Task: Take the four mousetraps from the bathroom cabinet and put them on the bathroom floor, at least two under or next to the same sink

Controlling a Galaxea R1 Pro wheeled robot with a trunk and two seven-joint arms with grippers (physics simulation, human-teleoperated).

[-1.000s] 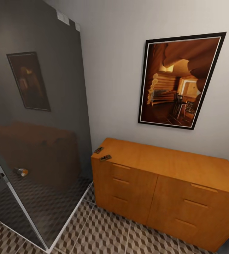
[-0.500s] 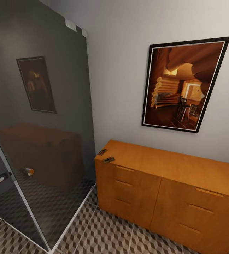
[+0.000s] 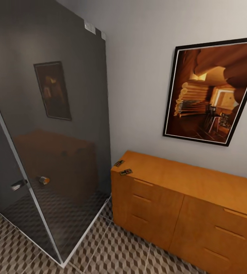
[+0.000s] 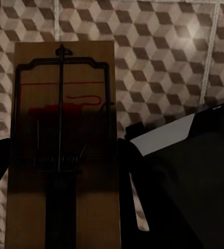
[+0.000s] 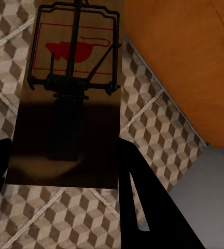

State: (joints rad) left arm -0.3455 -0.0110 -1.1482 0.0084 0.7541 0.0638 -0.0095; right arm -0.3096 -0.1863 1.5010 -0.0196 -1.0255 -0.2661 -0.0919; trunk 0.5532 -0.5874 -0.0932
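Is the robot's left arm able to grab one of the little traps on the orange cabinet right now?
Probably not: the left gripper is already shut on a mousetrap, so the two traps on the cabinet must wait.

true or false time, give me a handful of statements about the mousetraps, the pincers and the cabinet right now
1. Two mousetraps lie on the cabinet top near its end by the shower glass. True.
2. The left pincer is empty. False: it holds a mousetrap above the bathroom floor.
3. The right pincer holds a mousetrap. True.
4. A cabinet drawer stands open. False: all drawer fronts look flush.
5. The wall above the cabinet is bare. False: a framed picture hangs there.
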